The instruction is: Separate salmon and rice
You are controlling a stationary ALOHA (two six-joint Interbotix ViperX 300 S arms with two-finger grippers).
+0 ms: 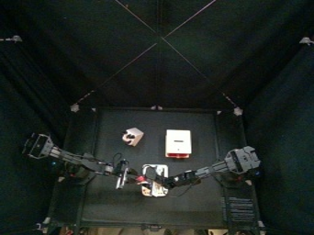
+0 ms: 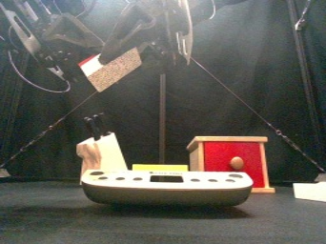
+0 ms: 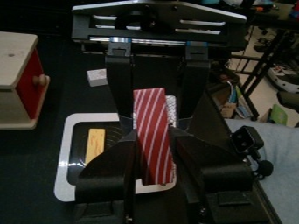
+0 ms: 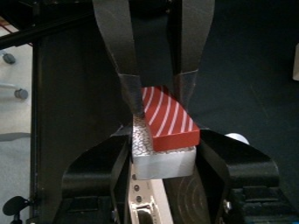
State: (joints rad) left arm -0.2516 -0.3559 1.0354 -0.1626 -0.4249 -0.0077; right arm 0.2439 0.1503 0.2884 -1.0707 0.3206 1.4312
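Observation:
A sushi piece is held in the air between both grippers, above the white tray (image 2: 166,191). Its red, white-striped salmon slice (image 3: 152,131) sits between the jaws of my left gripper (image 3: 156,122), which are shut on it. The speckled white rice block (image 4: 163,150) sits between the jaws of my right gripper (image 4: 166,140), which are shut on it. The salmon (image 4: 170,118) still lies against the rice. In the front view the salmon (image 2: 88,63) and rice (image 2: 114,69) hang high at the left. In the top view the two grippers meet over the tray (image 1: 153,171).
A wooden box with a red front and a knob (image 2: 234,158) stands to the right behind the tray, also in the top view (image 1: 181,142). A cream block with black handles (image 2: 99,151) stands back left. A yellow piece (image 3: 96,144) lies in the tray.

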